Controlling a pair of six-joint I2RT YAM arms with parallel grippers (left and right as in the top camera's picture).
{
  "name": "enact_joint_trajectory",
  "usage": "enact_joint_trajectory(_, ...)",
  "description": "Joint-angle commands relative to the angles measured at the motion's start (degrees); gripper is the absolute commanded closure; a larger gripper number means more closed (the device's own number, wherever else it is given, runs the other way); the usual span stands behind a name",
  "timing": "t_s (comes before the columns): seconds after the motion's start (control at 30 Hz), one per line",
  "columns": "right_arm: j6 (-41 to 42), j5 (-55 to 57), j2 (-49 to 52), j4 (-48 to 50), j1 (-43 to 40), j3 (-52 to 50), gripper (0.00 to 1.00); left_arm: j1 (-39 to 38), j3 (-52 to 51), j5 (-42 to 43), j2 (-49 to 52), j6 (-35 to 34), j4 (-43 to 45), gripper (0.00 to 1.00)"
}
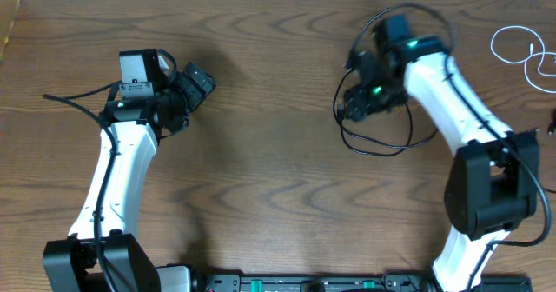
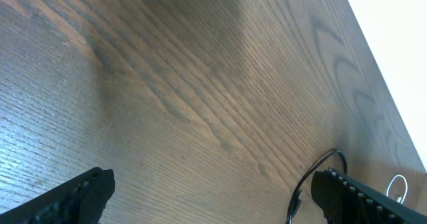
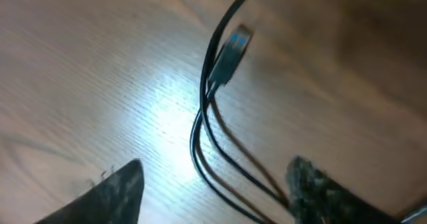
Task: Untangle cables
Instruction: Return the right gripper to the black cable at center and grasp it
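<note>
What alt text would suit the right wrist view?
A thin black cable, several strands and a plug end near the frame's top, crosses the wooden table between the right gripper's wide-apart fingers.

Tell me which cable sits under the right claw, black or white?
The black cable: its strands run between the fingers of the open right claw. The white cable lies apart, farther off to the right.
</note>
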Motion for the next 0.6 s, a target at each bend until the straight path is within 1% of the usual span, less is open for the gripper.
enact_joint_trajectory(0.0, 4.9, 6.8, -1.1, 3.3, 3.1, -4.5, 0.39, 0.1, 0.5, -0.8, 0.0, 0.8, -0.2, 0.01)
enact_joint_trajectory(0.13, 7.3, 8.8, -1.1, 9.0, 6.1, -9.1, 0.44, 0.1, 0.5, -0.8, 0.0, 0.8, -0.2, 0.01)
enact_joint_trajectory(0.23, 9.6, 9.5, -1.1, 13.6, 7.3, -12.1, 0.52, 0.1, 0.5, -0.8, 0.0, 0.8, -0.2, 0.01)
enact_joint_trajectory(0.37, 12.3, 9.9, -1.1, 18.3, 7.7, -15.5, 0.6, 0.1, 0.5, -0.8, 0.0, 0.8, -0.2, 0.01)
enact_joint_trajectory(0.57, 12.9, 9.9, -1.1, 22.6, 7.8, -19.2, 0.7, 0.1, 0.5, -0.8, 0.0, 0.8, -0.2, 0.01)
